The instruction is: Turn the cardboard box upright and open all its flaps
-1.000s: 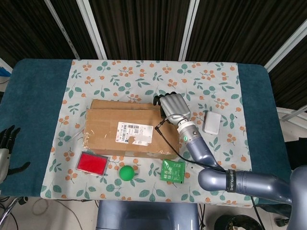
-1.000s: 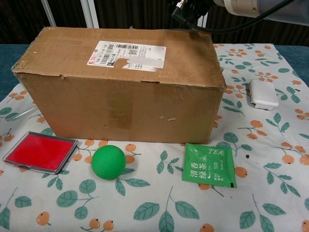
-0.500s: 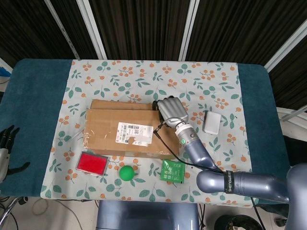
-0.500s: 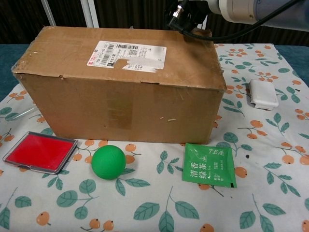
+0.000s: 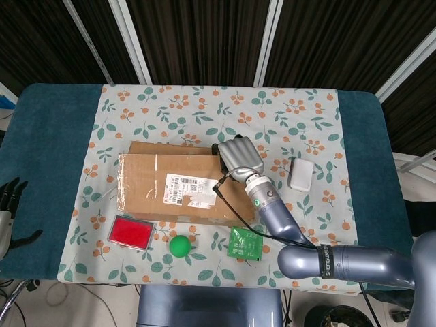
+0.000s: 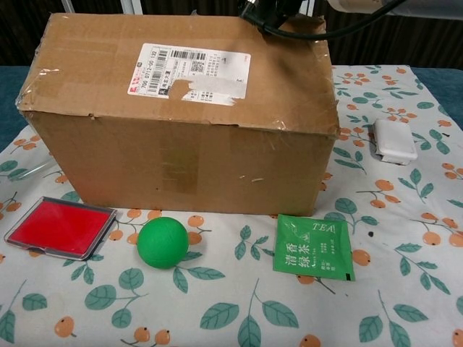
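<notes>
At the far left edge of the table [image 5: 41, 136], the robot's left hand [image 5: 9, 204] hangs idle with its fingers spread, holding nothing. On the floral cloth, a red case [image 6: 59, 226] and a green ball [image 6: 163, 243] lie just in front of the cardboard box [image 6: 181, 123], which occupies the middle of the table with its labelled face tilted toward the near side and its rear edge seemingly lifted. The right hand [image 5: 238, 156] rests over the box's far right corner, fingers curled down behind it, apparently lifting its lid; whether they truly grip the edge cannot be told. A green tea sachet [image 6: 314, 246] and a small white pack [image 6: 394, 139] lie to the right. By the look of it, the opening of the lid has only begun, and the labelled top flap is partly raised.
</notes>
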### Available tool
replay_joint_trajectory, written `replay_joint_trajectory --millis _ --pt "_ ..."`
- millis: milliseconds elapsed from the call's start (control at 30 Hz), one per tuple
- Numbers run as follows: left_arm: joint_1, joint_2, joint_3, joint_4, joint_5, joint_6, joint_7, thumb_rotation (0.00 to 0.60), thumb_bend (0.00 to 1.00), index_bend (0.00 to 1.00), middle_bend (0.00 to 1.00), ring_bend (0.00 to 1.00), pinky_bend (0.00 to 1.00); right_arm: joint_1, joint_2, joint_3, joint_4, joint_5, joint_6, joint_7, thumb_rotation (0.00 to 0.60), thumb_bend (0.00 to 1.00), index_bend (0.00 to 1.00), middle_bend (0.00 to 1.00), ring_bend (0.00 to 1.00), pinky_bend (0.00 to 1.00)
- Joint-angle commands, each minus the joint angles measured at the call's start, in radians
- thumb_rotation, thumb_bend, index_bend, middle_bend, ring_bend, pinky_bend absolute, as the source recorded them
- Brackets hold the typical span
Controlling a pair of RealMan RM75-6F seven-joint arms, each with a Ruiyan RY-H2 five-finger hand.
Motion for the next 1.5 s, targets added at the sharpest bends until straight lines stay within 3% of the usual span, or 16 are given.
replay_joint_trajectory --millis 33,367,700,867,1333,1500 --pt "0.000 0.000 0.000 0.000 0.000 0.000 0.000 0.600 0.09 0.00 0.00 0.00 0.00 0.014 0.019 0.010 -0.028 0.016 0.009 -0.016 0.600 1.00 0.53 0.56 0.51 0.34" --pt "0.000 0.001 0.003 -0.002 0.002 -0.003 0.000 0.600 0.09 0.00 0.00 0.00 0.00 0.072 0.089 0.050 -0.162 0.134 0.060 -0.092 0.600 1.00 0.53 0.56 0.51 0.34" --pt "-0.002 0.001 0.006 -0.004 -0.001 -0.010 0.013 0.600 0.09 0.00 0.00 0.00 0.00 0.164 0.152 0.093 -0.312 0.361 0.189 -0.206 0.600 1.00 0.53 0.56 0.51 0.34" --pt "-0.002 0.000 0.007 -0.005 0.000 -0.010 0.019 0.600 0.09 0.00 0.00 0.00 0.00 0.197 0.173 0.118 -0.359 0.401 0.231 -0.223 0.600 1.00 0.53 0.56 0.51 0.34" --pt "-0.002 -0.001 0.010 -0.005 0.003 -0.009 0.023 0.600 0.09 0.00 0.00 0.00 0.00 0.292 0.273 0.211 -0.470 0.744 0.286 -0.286 0.600 1.00 0.53 0.56 0.51 0.34" --pt "-0.003 -0.004 0.012 0.001 0.011 -0.005 0.032 0.600 0.09 0.00 0.00 0.00 0.00 0.312 0.294 0.223 -0.491 0.801 0.287 -0.290 0.600 1.00 0.53 0.57 0.52 0.37"
